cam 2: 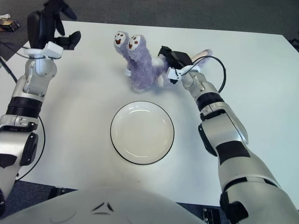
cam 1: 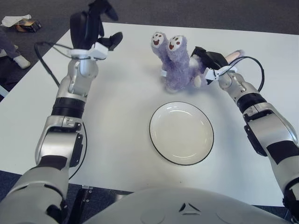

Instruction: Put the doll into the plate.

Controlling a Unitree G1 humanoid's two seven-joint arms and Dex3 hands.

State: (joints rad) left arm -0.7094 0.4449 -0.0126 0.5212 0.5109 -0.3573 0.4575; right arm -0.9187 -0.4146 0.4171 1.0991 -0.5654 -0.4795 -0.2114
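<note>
The purple plush doll lies on the white table behind the plate, its two soled feet pointing up. One pale ear of it sticks out to the right past my wrist. My right hand is pressed against the doll's right side, its black fingers closed on the plush. My left hand hangs well to the left of the doll, above the table's far left part, fingers spread and holding nothing. The white plate with a dark rim lies in front of the doll with nothing in it.
The table's far edge runs just behind the doll and my left hand. On the dark floor beyond the table's left corner lie a small box and a white scrap. Black cables loop off both wrists.
</note>
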